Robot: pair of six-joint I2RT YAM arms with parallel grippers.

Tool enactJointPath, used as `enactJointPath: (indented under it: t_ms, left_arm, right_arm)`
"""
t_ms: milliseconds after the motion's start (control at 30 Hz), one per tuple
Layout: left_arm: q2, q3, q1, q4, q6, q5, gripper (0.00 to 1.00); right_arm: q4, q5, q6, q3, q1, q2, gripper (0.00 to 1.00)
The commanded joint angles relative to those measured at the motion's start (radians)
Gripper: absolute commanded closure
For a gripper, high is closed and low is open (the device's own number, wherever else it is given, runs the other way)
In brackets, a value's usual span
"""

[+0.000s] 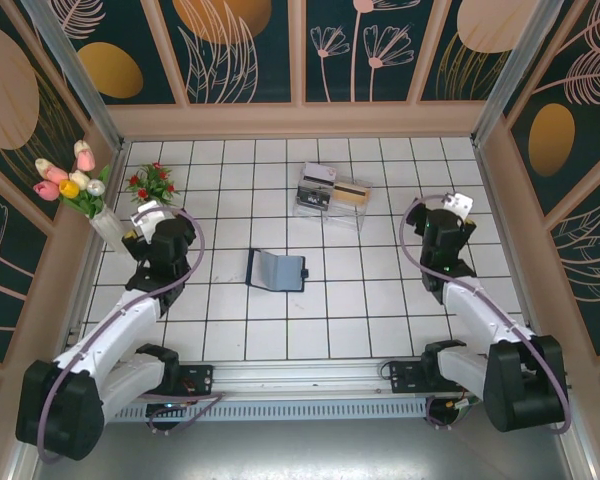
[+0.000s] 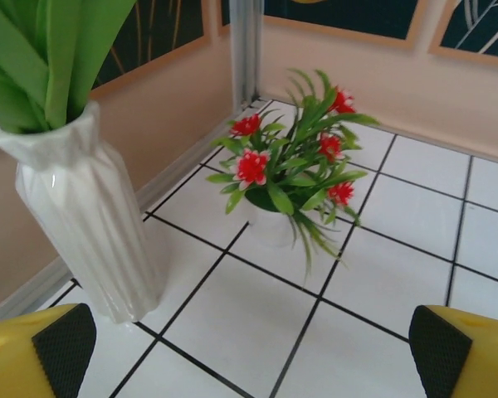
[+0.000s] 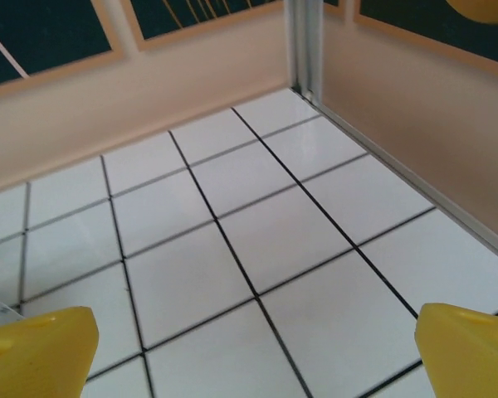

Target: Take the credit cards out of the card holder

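Found left claw (image 2: pixel 253 356) and right claw (image 3: pixel 257 352) both wide and empty, card holder (image 1: pixel 276 270) lying open on worktop (image 1: pixel 380 300) between them, credit cards (image 1: pixel 348 193) in clear tray (image 1: pixel 330 212) nearer right claw.

The tiled tabletop (image 1: pixel 370 320) lies bare along its near edge and around the open card holder (image 1: pixel 277 270) at its middle. A white vase (image 1: pixel 107 230) and a red-flowered plant (image 1: pixel 152 184) crowd the far-left corner; a clear tray (image 1: pixel 330 197) sits near the far edge. The far-right corner is free.
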Motion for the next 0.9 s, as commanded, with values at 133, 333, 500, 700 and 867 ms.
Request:
enactJointPath:
  t_ms: [133,333,500,700,867]
  left_arm:
    - [0.071,-0.174,0.055,0.447,0.111,-0.050,0.01]
    - [0.121,-0.290,0.119,0.727,0.213,0.042,0.01]
    - [0.221,-0.339,0.168,0.953,0.266,0.247,0.01]
    - [0.347,-0.331,0.196,1.125,0.301,0.432,0.01]
    - [0.463,-0.302,0.210,1.176,0.317,0.517,0.01]
  right_arm:
    - [0.357,-0.037,-0.119,-0.131,-0.082,0.113,0.01]
    - [0.618,-0.192,-0.181,-0.238,-0.121,0.202,0.01]
    - [0.773,-0.320,-0.226,-0.260,-0.134,0.256,0.01]
    - [0.859,-0.455,-0.219,-0.240,-0.159,0.379,0.01]
    - [0.877,-0.458,-0.220,-0.224,-0.166,0.431,0.01]
